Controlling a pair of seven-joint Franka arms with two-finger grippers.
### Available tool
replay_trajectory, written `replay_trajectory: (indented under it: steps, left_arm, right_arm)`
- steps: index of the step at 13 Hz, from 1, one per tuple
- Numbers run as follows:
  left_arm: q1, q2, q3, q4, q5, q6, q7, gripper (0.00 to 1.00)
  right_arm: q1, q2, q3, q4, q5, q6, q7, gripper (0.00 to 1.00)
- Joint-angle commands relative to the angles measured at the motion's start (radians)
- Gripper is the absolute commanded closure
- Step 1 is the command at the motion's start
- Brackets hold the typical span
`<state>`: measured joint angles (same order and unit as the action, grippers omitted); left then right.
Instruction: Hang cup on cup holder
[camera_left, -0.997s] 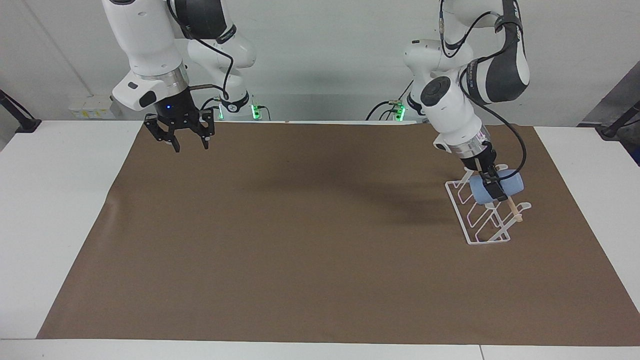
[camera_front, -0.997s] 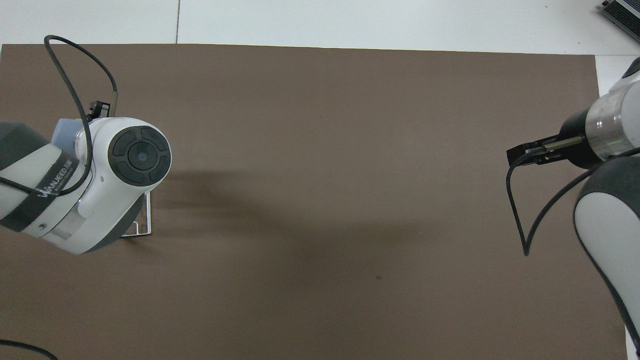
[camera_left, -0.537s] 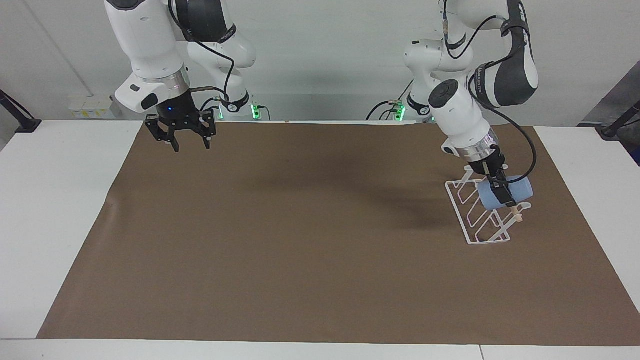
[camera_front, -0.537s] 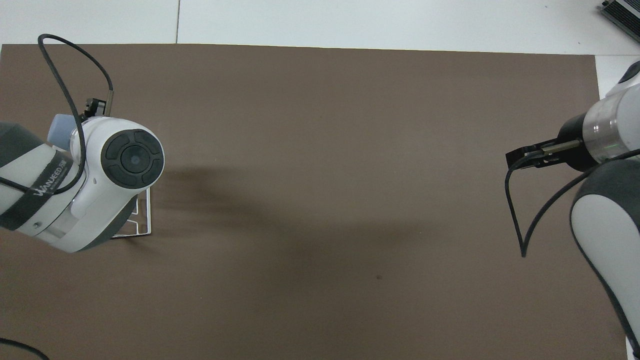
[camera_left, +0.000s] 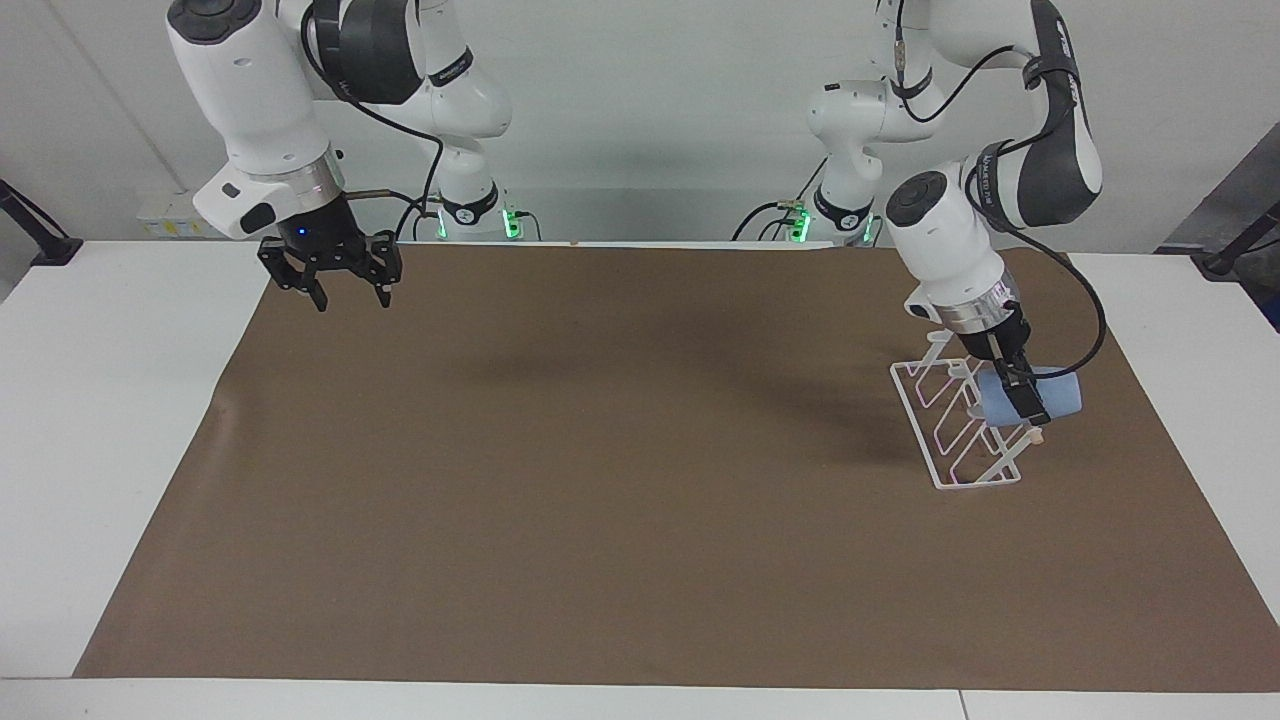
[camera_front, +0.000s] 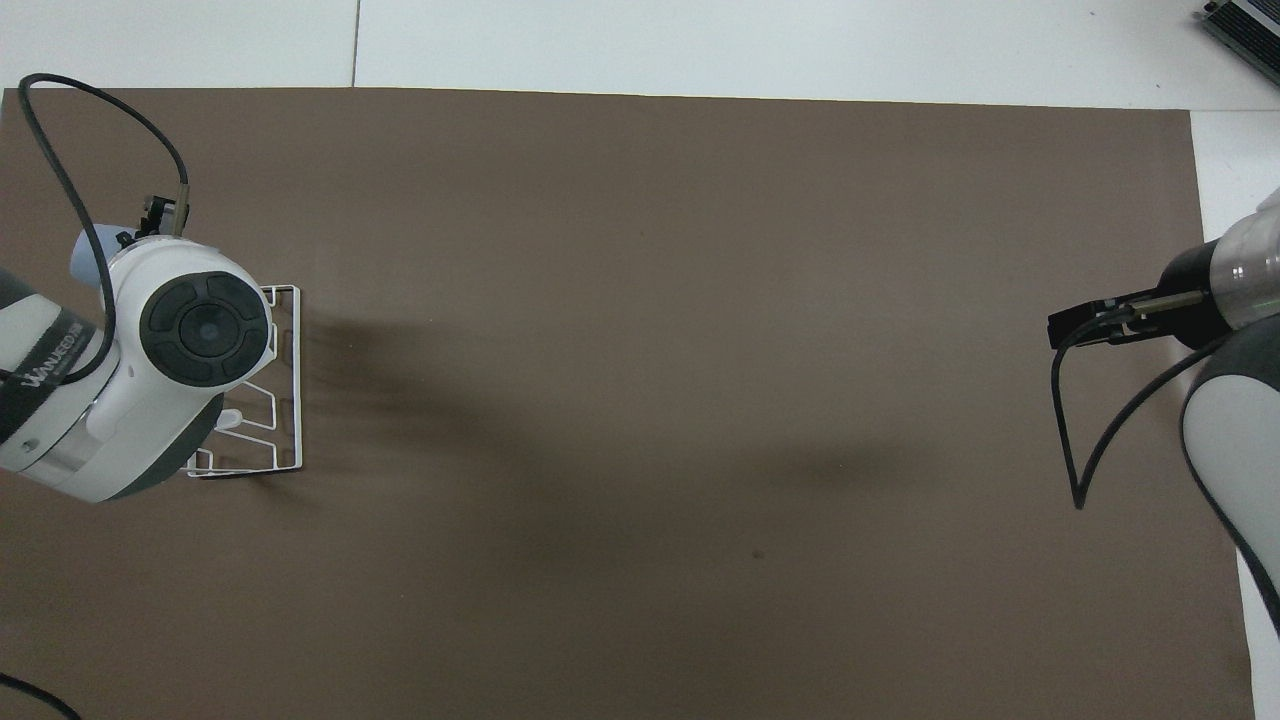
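The light-blue cup (camera_left: 1055, 395) lies on its side in my left gripper (camera_left: 1030, 402), which is shut on it. The cup is at the raised top edge of the white wire cup holder (camera_left: 950, 440), just above the wooden dowel's end (camera_left: 1037, 436), on the side toward the left arm's end of the table. Whether the cup touches a prong I cannot tell. In the overhead view the left arm hides most of the cup (camera_front: 85, 262) and part of the cup holder (camera_front: 285, 380). My right gripper (camera_left: 328, 285) is open and empty, and the right arm waits.
A brown mat (camera_left: 600, 480) covers most of the white table (camera_left: 110, 400). The right gripper (camera_front: 1075, 325) hangs over the mat near the right arm's end of the table. A black cable loops beside each wrist.
My left gripper has carried the cup down and toward the left arm's end of the table, off the rack's middle to its top edge. The right gripper has drifted toward its own end.
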<state>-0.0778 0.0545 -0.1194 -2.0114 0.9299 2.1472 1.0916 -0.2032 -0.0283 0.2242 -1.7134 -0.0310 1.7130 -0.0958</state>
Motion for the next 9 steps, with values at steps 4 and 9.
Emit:
replay_trajectory:
  steps: [4, 9]
  left_arm:
    - [-0.013, -0.018, -0.002, 0.0, 0.027, -0.049, -0.021, 1.0]
    - [-0.016, -0.022, -0.002, -0.009, 0.082, -0.036, -0.05, 1.0]
  right_arm:
    - [-0.018, -0.025, 0.01, -0.031, -0.001, 0.027, -0.032, 0.0]
    - [-0.033, -0.025, 0.01, -0.031, 0.0, 0.046, -0.036, 0.0]
